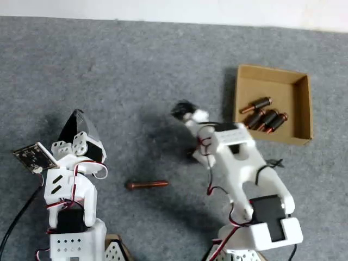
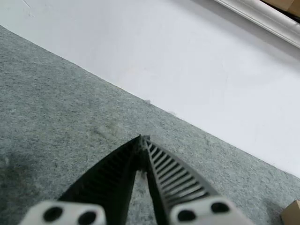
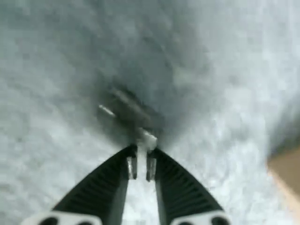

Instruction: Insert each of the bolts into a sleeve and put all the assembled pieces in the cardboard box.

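left gripper [image 2: 142,139]: tips pressed together, near left | right gripper [image 3: 141,164]: narrow, pinching dark cylindrical sleeve [image 3: 130,111], centre | copper metal bolt [image 1: 148,185]: lying on grey felt mat [image 1: 136,81] between arms | brown cardboard box [image 1: 272,87]: far right, holding assembled pieces [image 1: 265,116]

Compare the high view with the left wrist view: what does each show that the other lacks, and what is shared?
High view, not left wrist: the loose bolt on the mat, four assembled pieces inside the cardboard box, and the right arm beside the box. Left wrist, not high: the ribbed inner faces of the left tool, tips closed together, and a white moulding along the wall. Both: the left tool, the grey mat, the white wall; a tan corner at the wrist view's edge may be the box.
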Robot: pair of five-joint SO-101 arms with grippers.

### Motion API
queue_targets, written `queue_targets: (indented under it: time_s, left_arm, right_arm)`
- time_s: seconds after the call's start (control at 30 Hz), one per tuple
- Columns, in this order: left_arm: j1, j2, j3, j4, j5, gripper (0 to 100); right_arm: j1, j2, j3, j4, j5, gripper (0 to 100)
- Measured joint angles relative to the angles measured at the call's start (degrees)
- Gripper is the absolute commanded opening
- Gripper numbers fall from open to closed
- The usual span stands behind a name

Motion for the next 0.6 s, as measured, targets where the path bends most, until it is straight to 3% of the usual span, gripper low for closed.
queue_targets:
  time_s: [0.27,0.6]
  left_arm:
    - [0.62,0.00,0.00,0.00,0.00,1]
    - [0.62,0.00,0.00,0.00,0.00,1]
  right_arm:
    - [1.32,2.90,3.60,-5.36,-2.90,10.6]
    - [-1.14,-0.79,3.69,-5.36,-2.90,11.2]
